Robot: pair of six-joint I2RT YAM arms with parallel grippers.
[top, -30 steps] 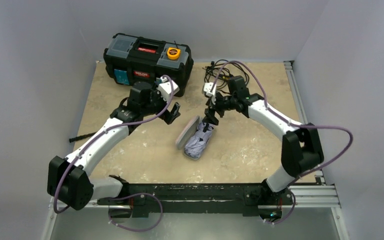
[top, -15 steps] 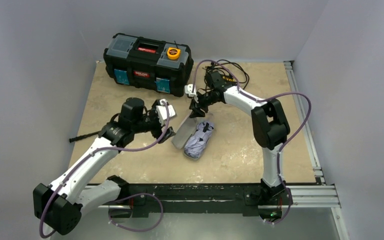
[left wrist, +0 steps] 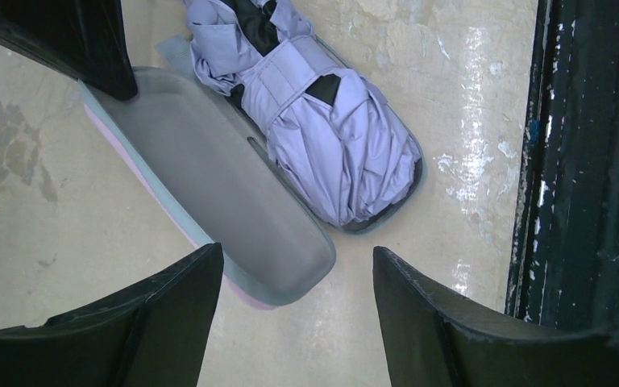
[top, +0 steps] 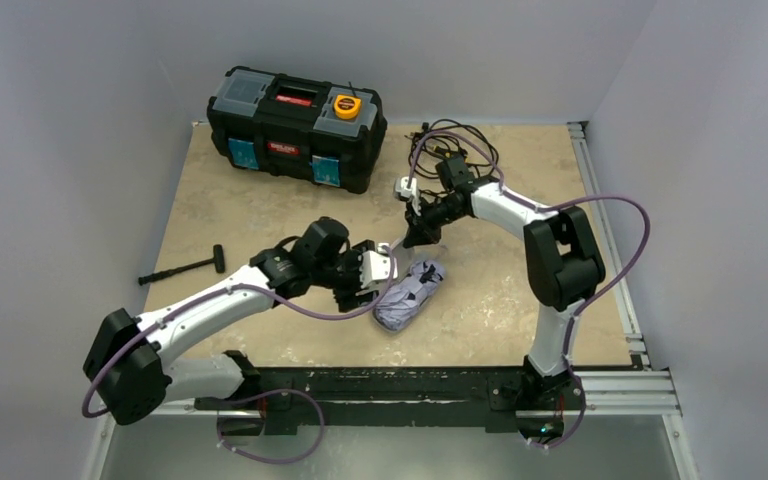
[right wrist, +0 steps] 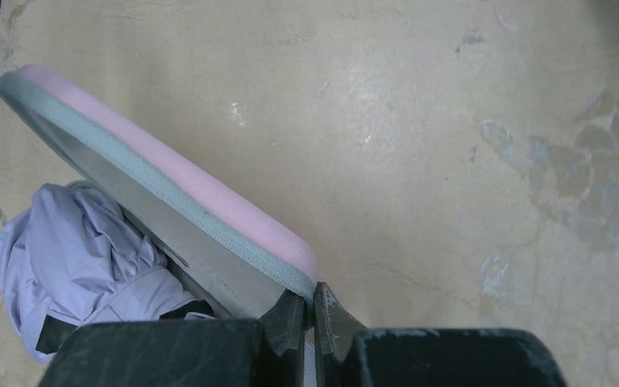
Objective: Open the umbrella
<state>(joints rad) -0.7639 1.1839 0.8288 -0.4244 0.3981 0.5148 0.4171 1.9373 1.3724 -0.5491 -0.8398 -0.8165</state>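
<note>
The umbrella (top: 412, 296) lies folded, a crumpled lilac bundle with black lining (left wrist: 322, 129), in the lower half of an open oblong case (left wrist: 409, 192). The case's lid (left wrist: 226, 193), grey inside and pink outside (right wrist: 209, 201), stands raised beside it. My right gripper (right wrist: 313, 302) is shut on the far end of the lid's zip rim, seen from above at the right gripper (top: 418, 235). My left gripper (left wrist: 297, 251) hangs open over the lid's near end, touching nothing; from above the left gripper (top: 378, 275) sits left of the umbrella.
A black toolbox (top: 295, 125) with a yellow tape measure (top: 347, 105) stands at the back left. Black cables (top: 455, 140) lie at the back. A thin black T-handled tool (top: 185, 268) lies at the left. The black base rail (left wrist: 588, 161) runs along the near edge.
My right gripper has closed on the lid's rim. My left arm has swung right and down to the case, its jaws narrowing somewhat.
</note>
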